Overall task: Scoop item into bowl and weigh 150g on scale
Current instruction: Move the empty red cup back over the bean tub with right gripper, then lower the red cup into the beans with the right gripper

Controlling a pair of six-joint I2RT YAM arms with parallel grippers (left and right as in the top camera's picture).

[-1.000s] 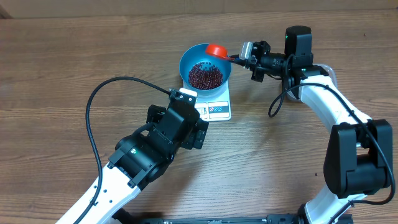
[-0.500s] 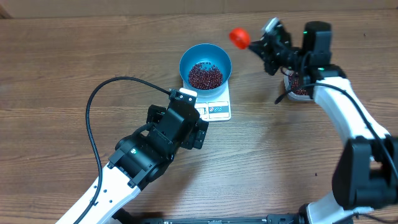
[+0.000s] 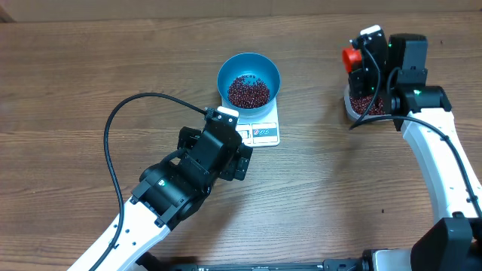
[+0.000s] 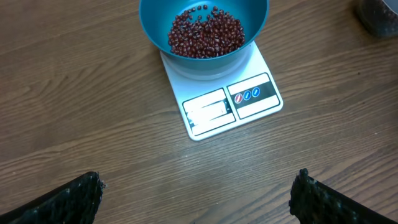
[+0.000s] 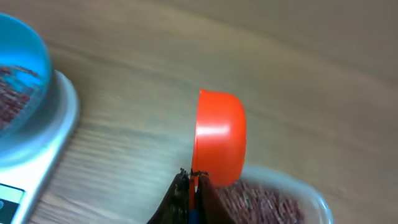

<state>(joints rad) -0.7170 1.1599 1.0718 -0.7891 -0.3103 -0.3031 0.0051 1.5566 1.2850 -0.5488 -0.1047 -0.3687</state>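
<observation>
The blue bowl [image 3: 248,69] sits on the white scale [image 3: 262,132] and holds a heap of dark red-brown beans [image 3: 248,91]. In the left wrist view the bowl [image 4: 155,25], its beans [image 4: 205,34] and the scale [image 4: 227,102] lie ahead of my left gripper [image 4: 198,190], which is open wide and empty over bare wood. My right gripper [image 5: 194,177] is shut on the thin handle of an orange scoop [image 5: 219,137]. The scoop [image 3: 350,57] hangs above a clear tub of beans [image 3: 360,105], well right of the bowl.
The clear tub [image 5: 311,199] stands at the right back of the wooden table. A black cable [image 3: 113,143] loops left of the left arm. The bowl [image 5: 22,68] and scale [image 5: 50,137] show blurred at the left of the right wrist view.
My right gripper has carried the orange scoop from the bowl's right rim rightward to above the clear tub. The left arm has not moved.
</observation>
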